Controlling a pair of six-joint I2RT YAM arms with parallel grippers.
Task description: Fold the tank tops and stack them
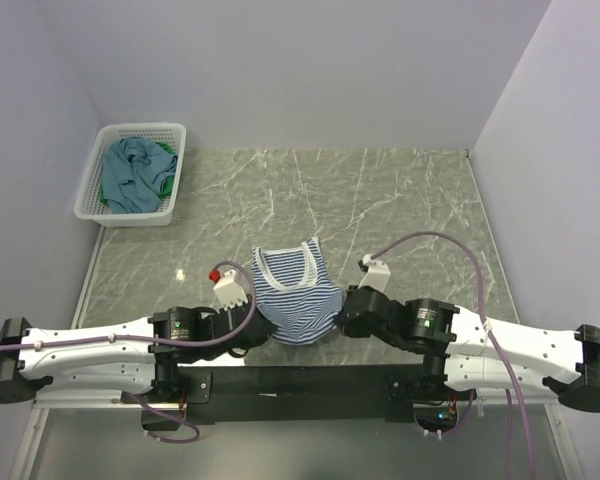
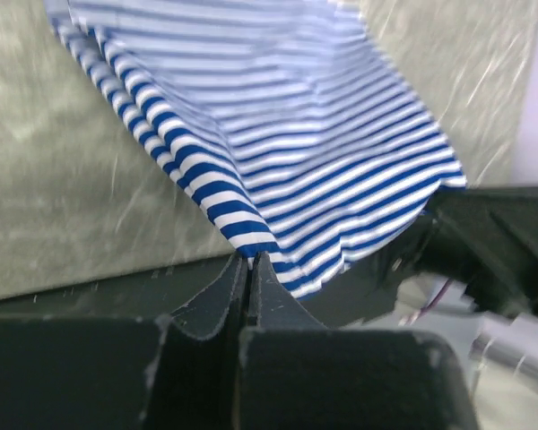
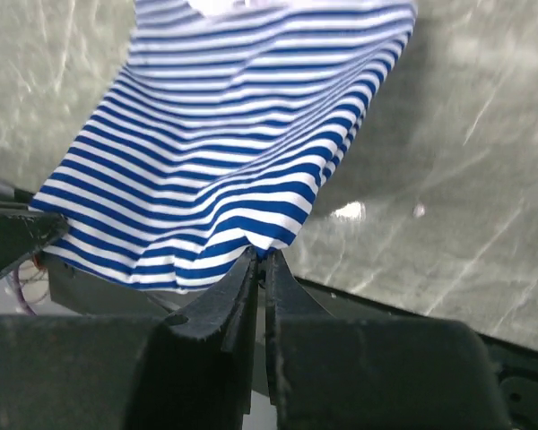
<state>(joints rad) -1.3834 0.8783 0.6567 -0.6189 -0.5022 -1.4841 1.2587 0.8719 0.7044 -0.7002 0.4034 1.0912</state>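
Note:
The navy-and-white striped tank top [image 1: 295, 295] hangs between both grippers at the near edge of the table, its neckline toward the far side. My left gripper [image 2: 251, 258] is shut on its lower left corner; the striped cloth [image 2: 305, 143] spreads away from the tips. My right gripper [image 3: 262, 255] is shut on its lower right corner; the striped cloth [image 3: 233, 125] spreads away from it too. In the top view the left gripper [image 1: 252, 322] and right gripper [image 1: 340, 310] flank the top. The teal-blue top [image 1: 130, 175] and the green top [image 1: 164, 183] lie crumpled in the basket.
The white lattice basket [image 1: 92, 190] stands at the far left corner of the marble table. White walls close the back and both sides. A black bar [image 1: 300, 380] runs along the near edge under the arms.

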